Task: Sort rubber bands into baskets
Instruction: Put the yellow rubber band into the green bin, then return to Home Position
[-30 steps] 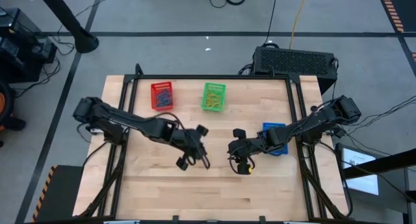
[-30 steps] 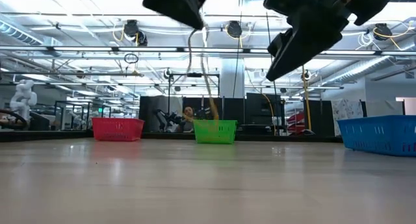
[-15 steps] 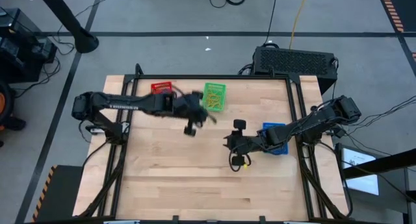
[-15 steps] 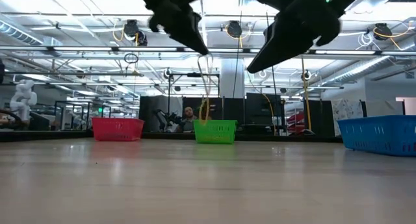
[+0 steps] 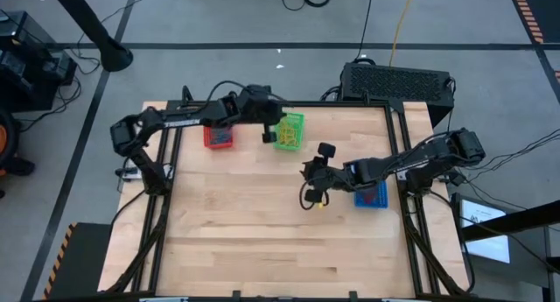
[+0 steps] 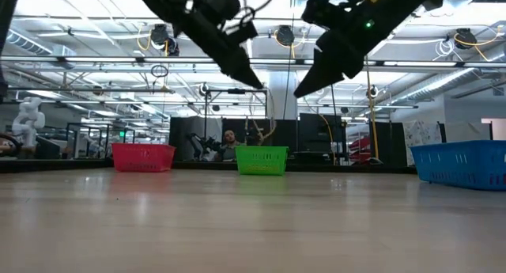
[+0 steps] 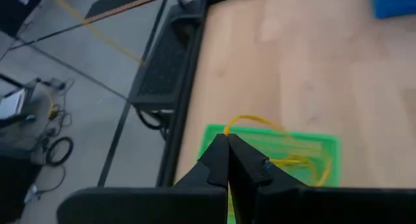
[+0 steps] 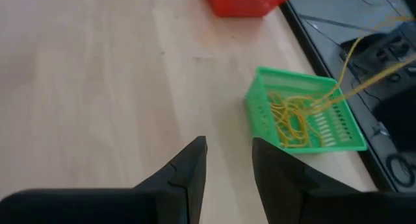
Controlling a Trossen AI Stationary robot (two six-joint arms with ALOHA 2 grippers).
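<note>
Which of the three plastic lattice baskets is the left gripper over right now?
The green plastic lattice basket: the shut left gripper holds a yellow rubber band above it, not the red or blue one.

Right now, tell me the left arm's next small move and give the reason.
Probably open the left end effector. It is shut on a yellow rubber band and sits over the green basket, which already holds yellow bands, so letting go should drop it in. The right end effector waits open above the table.
</note>
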